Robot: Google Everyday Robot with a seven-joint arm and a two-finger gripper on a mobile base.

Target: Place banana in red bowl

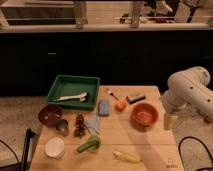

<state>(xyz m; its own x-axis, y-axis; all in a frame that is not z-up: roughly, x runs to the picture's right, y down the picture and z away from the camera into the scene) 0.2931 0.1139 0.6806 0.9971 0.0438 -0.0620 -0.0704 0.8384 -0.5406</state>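
The banana (126, 156) is pale yellow and lies flat near the front edge of the wooden table (150, 142). The red bowl (144, 115), bright orange-red, stands on the right half of the table, behind the banana. My gripper (170, 121) hangs from the white arm (187, 90) at the table's right edge. It is just right of the red bowl and well behind and to the right of the banana. It holds nothing that I can see.
A green tray (72, 91) with a white utensil sits at the back left. In front of it are a maroon bowl (50, 114), dark grapes (80, 125), a blue sponge (103, 107), a white cup (54, 147) and a green cucumber (89, 145). An orange fruit (120, 105) lies left of the red bowl.
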